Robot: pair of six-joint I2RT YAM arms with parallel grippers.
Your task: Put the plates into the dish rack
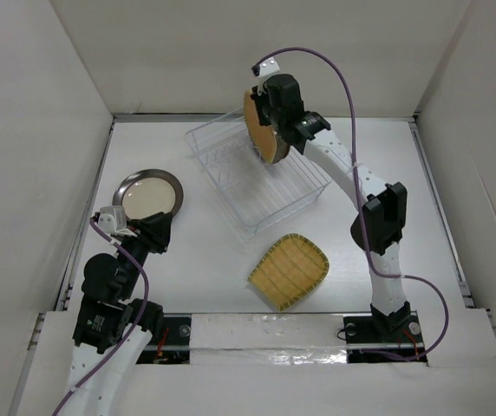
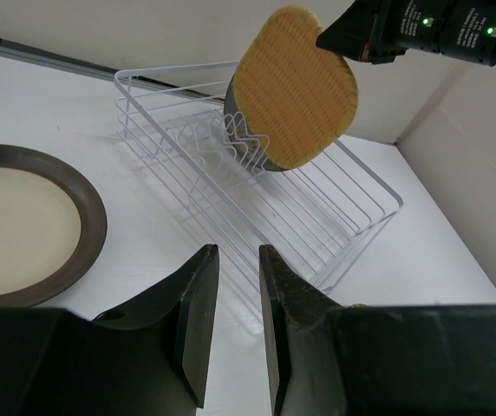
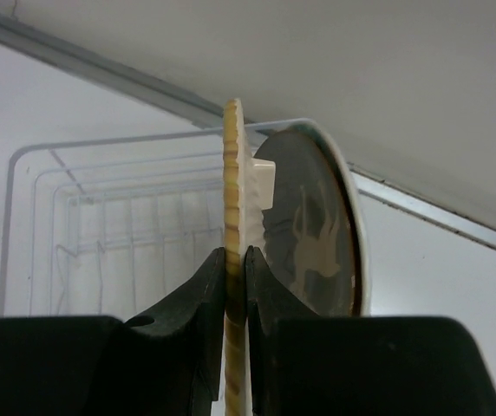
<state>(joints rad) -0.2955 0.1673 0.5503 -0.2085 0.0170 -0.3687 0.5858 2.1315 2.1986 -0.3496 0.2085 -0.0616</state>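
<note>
White table [image 1: 196, 269]: over its dish rack [image 1: 291, 211], right jaws pinch the orange plate [image 2: 296, 87]; left jaws stand slightly parted, empty.

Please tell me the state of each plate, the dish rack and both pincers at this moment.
right pincer: shut on the orange plate's edge.
orange plate: held upright over the dish rack.
dish rack: on the table, one plate seen inside.
dark grey plate: standing upright in the dish rack.
cream plate: flat on the table, untouched.
yellow plate: flat on the table, outside the dish rack.
left pincer: open, empty.
</note>
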